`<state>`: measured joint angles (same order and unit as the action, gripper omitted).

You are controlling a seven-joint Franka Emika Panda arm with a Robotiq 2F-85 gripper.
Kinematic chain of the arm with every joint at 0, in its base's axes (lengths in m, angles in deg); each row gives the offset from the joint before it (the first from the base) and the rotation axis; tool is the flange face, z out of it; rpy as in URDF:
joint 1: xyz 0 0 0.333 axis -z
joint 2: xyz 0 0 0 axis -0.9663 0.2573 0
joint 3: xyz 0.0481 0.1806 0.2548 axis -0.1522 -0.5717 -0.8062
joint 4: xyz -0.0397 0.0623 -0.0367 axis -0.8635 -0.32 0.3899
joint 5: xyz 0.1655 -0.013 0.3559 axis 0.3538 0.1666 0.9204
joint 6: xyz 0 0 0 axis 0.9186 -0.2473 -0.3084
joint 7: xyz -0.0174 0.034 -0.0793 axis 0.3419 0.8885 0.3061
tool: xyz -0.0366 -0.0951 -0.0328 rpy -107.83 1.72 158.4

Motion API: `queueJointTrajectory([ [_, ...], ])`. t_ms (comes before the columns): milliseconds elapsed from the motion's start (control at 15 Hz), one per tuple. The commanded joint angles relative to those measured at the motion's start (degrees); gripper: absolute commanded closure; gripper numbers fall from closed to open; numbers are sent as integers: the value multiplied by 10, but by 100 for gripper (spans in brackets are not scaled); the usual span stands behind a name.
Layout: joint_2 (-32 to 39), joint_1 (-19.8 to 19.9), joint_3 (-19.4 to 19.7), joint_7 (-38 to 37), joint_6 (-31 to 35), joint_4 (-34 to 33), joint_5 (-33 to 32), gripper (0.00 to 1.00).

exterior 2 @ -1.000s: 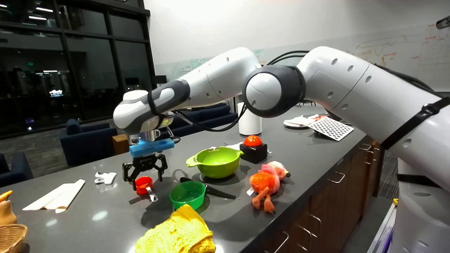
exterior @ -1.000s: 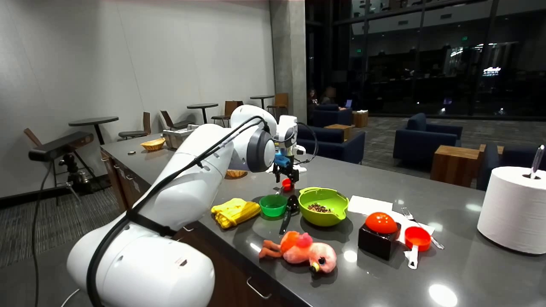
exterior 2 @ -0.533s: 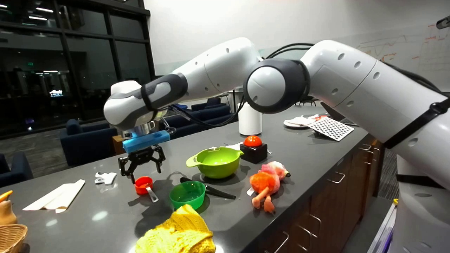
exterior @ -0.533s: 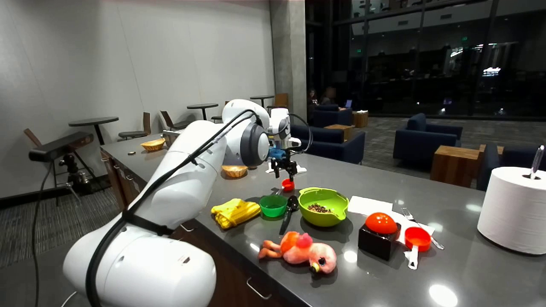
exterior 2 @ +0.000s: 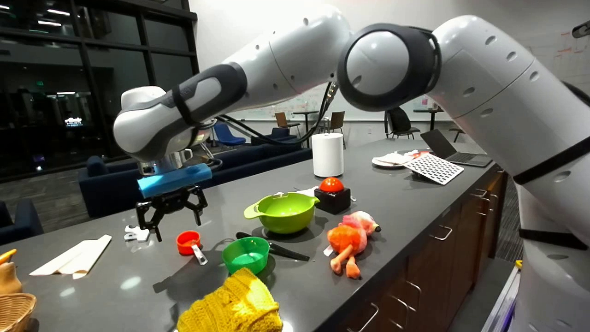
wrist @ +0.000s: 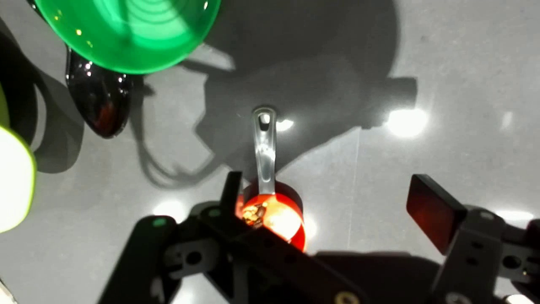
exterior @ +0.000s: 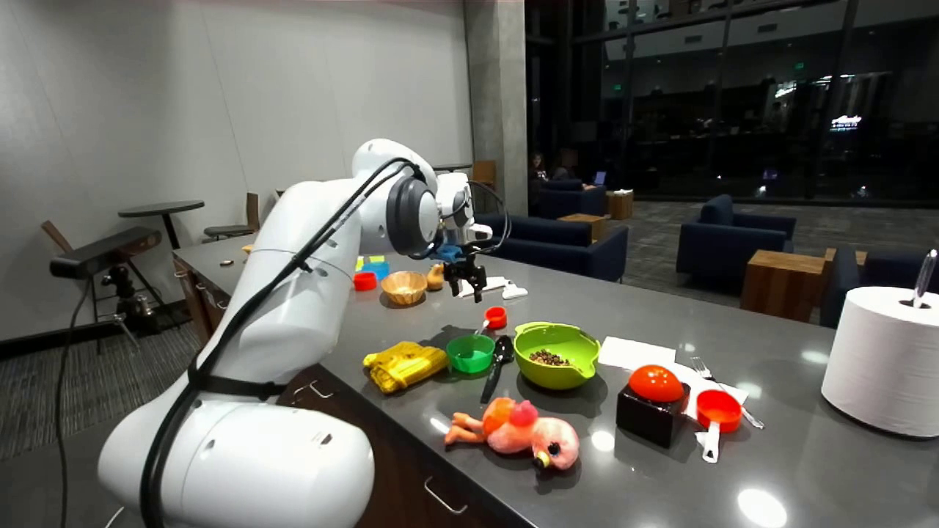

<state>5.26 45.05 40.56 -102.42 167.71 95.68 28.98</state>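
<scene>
My gripper (exterior 2: 179, 228) hangs above the counter with its fingers spread and nothing between them. Below it and to one side stands a small red measuring cup (exterior 2: 188, 243) with a metal handle, upright on the counter. In the wrist view the cup (wrist: 287, 219) holds a few brown and tan bits, and one finger (wrist: 232, 194) of the gripper (wrist: 333, 202) hides part of it. The handle (wrist: 265, 147) points up toward a green bowl (wrist: 130, 38). Beside that bowl lies a black spoon (exterior: 495, 367). A lime bowl (exterior: 554, 367) with dark bits stands close by.
A yellow cloth (exterior 2: 233, 304) and a plush flamingo (exterior 2: 348, 240) lie near the counter edge. A red-domed black box (exterior 2: 332, 198) and a paper towel roll (exterior 2: 327, 154) stand farther along. Folded paper (exterior 2: 73, 258), a white clip (exterior 2: 137, 234) and a wicker basket (exterior 2: 16, 311) are opposite.
My gripper has risen off the red cup and shifted sideways, toward the white clip and folded paper. Its fingers have stayed spread. The cup remains on the counter.
</scene>
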Motion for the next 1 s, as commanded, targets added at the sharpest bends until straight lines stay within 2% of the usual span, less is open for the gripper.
queueJointTrajectory([
  [0, -85, -19, 6, -51, 54, 140, -9, 0],
  [267, -139, -30, 5, -93, 116, 254, -6, 0],
  [400, -166, -20, -17, -123, 140, 309, -22, 0],
  [667, -214, -22, -37, -173, 142, 380, -50, 0],
  [933, -253, -16, -68, -209, 128, 424, -62, 0],
])
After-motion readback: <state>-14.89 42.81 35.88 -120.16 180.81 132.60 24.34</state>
